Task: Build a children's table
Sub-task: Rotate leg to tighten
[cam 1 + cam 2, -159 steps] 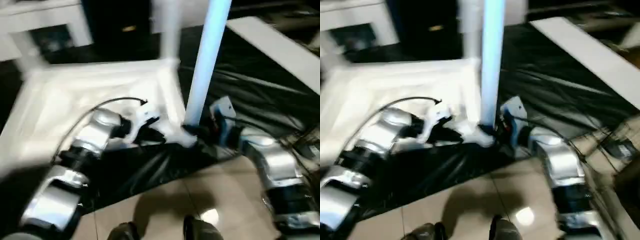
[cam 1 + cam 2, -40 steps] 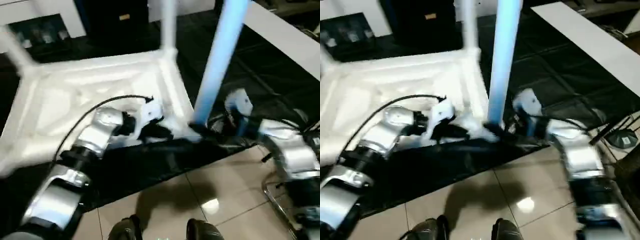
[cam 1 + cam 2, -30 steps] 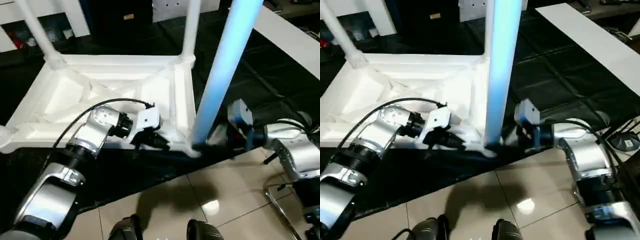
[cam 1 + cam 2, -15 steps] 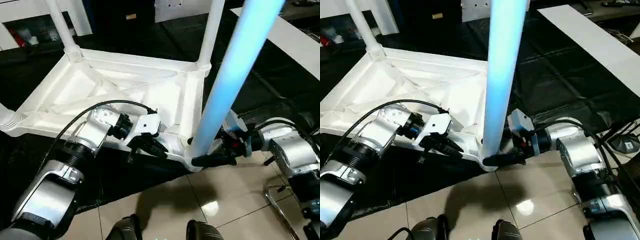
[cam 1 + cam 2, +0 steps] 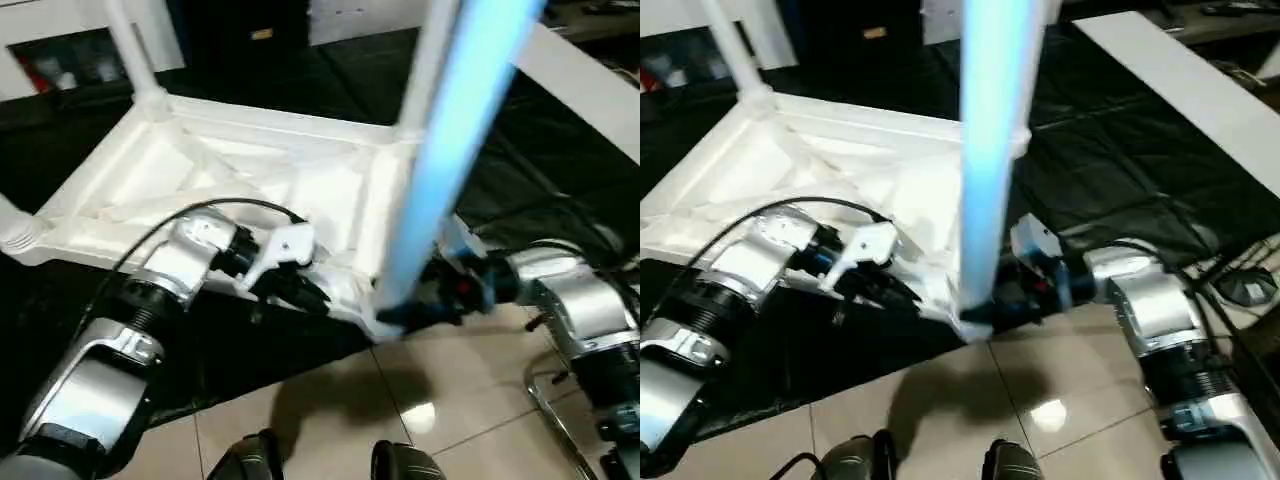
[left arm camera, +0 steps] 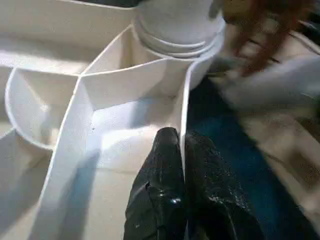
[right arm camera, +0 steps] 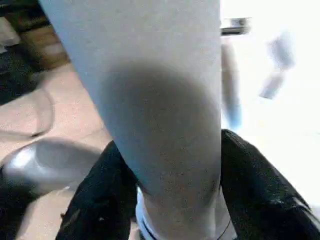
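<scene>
Upturned top [image 5: 230, 190] on the black worktop [image 5: 1120, 170], ribbed underside up, near corner jutting past the worktop's edge over the tiled floor [image 5: 460, 400]. Three legs already upright in the other corner sockets.

Fourth leg [image 5: 455, 130] standing at that near corner, long axis close to vertical, leaning slightly off plumb to the right, flared foot at the socket [image 6: 175, 30]. Whether fully seated cannot be told.

Right hand [image 7: 165, 200] wrapped low around the leg, one black finger on each side of the shaft, just above the socket. Grasping the leg.

Left hand [image 6: 182, 200] clenched on a thin rib of the underside, pinching it between both fingers, just beside the socket and pointing toward it.

Leg directly between the right hand's fingers, so the right arm nearer by far; socket straight below the grip. Likely next: turning the leg further in its socket, soon letting go to regrip, left hand bracing the top against sliding off the edge.
</scene>
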Available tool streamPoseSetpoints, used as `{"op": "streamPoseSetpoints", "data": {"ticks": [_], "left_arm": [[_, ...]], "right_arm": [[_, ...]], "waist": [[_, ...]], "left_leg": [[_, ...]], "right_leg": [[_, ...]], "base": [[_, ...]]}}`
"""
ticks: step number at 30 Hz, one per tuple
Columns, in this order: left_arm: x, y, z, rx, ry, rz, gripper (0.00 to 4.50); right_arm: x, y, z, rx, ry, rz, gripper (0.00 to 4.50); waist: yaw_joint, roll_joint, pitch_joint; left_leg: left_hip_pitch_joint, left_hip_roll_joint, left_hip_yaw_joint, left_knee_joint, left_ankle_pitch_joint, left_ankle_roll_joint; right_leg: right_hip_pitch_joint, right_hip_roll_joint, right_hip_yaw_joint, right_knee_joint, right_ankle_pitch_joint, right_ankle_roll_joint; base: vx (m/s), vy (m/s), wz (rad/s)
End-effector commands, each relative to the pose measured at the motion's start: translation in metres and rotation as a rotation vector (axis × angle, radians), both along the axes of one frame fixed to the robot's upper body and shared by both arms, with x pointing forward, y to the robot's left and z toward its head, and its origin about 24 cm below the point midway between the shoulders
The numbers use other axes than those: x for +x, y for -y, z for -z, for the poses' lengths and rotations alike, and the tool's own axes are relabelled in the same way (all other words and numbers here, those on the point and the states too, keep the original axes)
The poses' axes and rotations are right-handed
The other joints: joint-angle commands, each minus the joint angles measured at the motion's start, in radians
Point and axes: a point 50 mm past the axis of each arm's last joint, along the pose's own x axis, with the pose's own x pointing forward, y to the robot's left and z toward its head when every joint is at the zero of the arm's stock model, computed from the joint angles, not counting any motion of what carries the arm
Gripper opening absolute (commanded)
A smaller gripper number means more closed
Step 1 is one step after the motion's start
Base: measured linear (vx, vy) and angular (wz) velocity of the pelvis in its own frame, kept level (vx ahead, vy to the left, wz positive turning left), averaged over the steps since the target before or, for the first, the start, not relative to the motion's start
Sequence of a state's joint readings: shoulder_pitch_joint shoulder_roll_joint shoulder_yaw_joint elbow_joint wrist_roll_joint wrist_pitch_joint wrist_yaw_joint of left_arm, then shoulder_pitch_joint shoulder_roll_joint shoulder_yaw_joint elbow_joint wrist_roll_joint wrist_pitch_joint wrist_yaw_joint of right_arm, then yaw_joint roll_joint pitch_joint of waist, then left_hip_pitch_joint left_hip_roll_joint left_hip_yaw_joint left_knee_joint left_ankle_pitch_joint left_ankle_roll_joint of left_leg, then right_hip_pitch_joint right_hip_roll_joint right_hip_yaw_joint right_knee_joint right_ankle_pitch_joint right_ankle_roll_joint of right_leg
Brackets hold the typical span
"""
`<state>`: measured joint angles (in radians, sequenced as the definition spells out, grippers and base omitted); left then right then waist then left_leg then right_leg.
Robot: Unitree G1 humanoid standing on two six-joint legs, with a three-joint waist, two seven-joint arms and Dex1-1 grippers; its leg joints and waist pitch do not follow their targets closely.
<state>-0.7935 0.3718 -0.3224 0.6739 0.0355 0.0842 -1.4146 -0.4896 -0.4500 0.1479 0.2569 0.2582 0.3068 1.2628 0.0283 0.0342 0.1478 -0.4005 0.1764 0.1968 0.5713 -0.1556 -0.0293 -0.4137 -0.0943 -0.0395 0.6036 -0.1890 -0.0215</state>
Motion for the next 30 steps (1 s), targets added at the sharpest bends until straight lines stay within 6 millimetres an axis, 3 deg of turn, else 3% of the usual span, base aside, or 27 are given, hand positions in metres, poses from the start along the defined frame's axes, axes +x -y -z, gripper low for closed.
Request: {"op": "streamPoseSetpoints", "data": {"ticks": [1,3,5,10,12,13,16,18,20,22,24,27,30], "left_arm": [[0.005,0.02,0.007,-0.036,-0.004,-0.133,0.0],[0.013,0.029,0.005,-0.083,0.01,-0.281,0.0],[0.015,0.032,0.004,-0.092,0.012,-0.313,0.0],[0.028,0.046,-0.004,-0.164,0.09,-0.536,0.0],[0.03,0.05,-0.006,-0.187,0.108,-0.588,0.0],[0.031,0.054,-0.009,-0.22,0.12,-0.632,0.0],[0.03,0.058,-0.011,-0.228,0.125,-0.637,0.0],[0.029,0.059,-0.011,-0.224,0.135,-0.621,0.0],[0.028,0.057,-0.011,-0.218,0.161,-0.588,0.0],[0.028,0.053,-0.008,-0.201,0.164,-0.577,0.0],[0.028,0.05,-0.008,-0.198,0.183,-0.557,0.0],[0.031,0.044,-0.008,-0.198,0.2,-0.552,0.0],[0.033,0.039,-0.01,-0.211,0.229,-0.549,0.0]], "right_arm": [[0.003,-0.025,0.009,0.014,-0.021,0.106,2.05],[0.016,-0.041,0.011,0.04,-0.017,0.306,2.04],[0.019,-0.045,0.011,0.042,-0.013,0.356,2.03],[0.047,-0.068,0.008,0.096,-0.026,0.736,1.97],[0.051,-0.071,0.007,0.094,-0.019,0.809,1.97],[0.055,-0.074,0.006,0.113,-0.017,0.864,2.32],[0.058,-0.076,0.003,0.114,0.006,0.92,2.66],[0.059,-0.076,0.003,0.098,0.022,0.937,2.91],[0.059,-0.075,0.003,0.096,0.036,0.938,3.09],[0.058,-0.071,0.004,0.088,0.058,0.936,3.31],[0.055,-0.065,0.003,0.073,0.123,0.904,3.52],[0.044,-0.053,0.004,0.067,0.174,0.865,3.64],[0.03,-0.041,0.003,0.1,0.196,0.841,3.98]], "waist": [[-0.005,-0.013,-0.064],[-0.02,-0.013,-0.059],[-0.036,-0.013,-0.061],[-0.052,-0.009,-0.056],[-0.056,-0.009,-0.058],[-0.055,-0.006,-0.055],[-0.051,-0.004,-0.06],[-0.05,-0.005,-0.068],[-0.048,-0.004,-0.069],[-0.047,-0.002,-0.07],[-0.046,-0.005,-0.067],[-0.045,-0.009,-0.055],[-0.045,-0.006,-0.048]], "left_leg": [[0.023,0.047,-0.024,-0.072,-0.238,0.048],[0.026,0.045,-0.028,-0.078,-0.286,0.021],[0.022,0.043,-0.029,-0.079,-0.292,0.01],[0.026,0.04,-0.024,-0.076,-0.305,0.02],[0.028,0.04,-0.024,-0.077,-0.292,0.015],[0.028,0.04,-0.023,-0.077,-0.29,0.017],[0.025,0.041,-0.02,-0.075,-0.236,0.042],[0.027,0.04,-0.016,-0.068,-0.157,0.082],[0.019,0.037,-0.015,-0.063,-0.095,0.121],[0.019,0.036,-0.014,-0.061,-0.055,0.148],[0.019,0.037,-0.014,-0.062,-0.061,0.16],[0.021,0.04,-0.015,-0.069,-0.131,0.137],[0.022,0.043,-0.017,-0.077,-0.19,0.117]], "right_leg": [[0.045,-0.054,0.035,-0.081,-0.342,-0.233],[0.037,-0.053,0.033,-0.093,-0.41,-0.202],[0.036,-0.049,0.033,-0.091,-0.395,-0.202],[0.026,-0.049,0.037,-0.099,-0.37,-0.202],[0.025,-0.046,0.036,-0.098,-0.348,-0.194],[0.022,-0.045,0.037,-0.099,-0.333,-0.196],[0.03,-0.044,0.038,-0.09,-0.213,-0.213],[0.036,-0.04,0.036,-0.078,-0.077,-0.242],[0.044,-0.043,0.035,-0.069,0.015,-0.259],[0.047,-0.042,0.032,-0.063,0.076,-0.271],[0.049,-0.044,0.03,-0.067,0.065,-0.273],[0.047,-0.042,0.031,-0.08,-0.058,-0.241],[0.042,-0.044,0.033,-0.092,-0.159,-0.208]], "base": [[0.0,0.0,0.0],[0.0,0.0,0.0],[0.0,0.0,0.0],[0.0,0.0,0.0],[0.0,0.0,0.0],[0.0,0.0,0.0],[0.0,0.0,0.0],[0.059,-0.004,0.03],[0.059,-0.016,0.03],[0.028,-0.01,0.0],[0.0,0.0,0.0],[0.0,0.0,0.0],[0.0,0.0,0.0]]}}
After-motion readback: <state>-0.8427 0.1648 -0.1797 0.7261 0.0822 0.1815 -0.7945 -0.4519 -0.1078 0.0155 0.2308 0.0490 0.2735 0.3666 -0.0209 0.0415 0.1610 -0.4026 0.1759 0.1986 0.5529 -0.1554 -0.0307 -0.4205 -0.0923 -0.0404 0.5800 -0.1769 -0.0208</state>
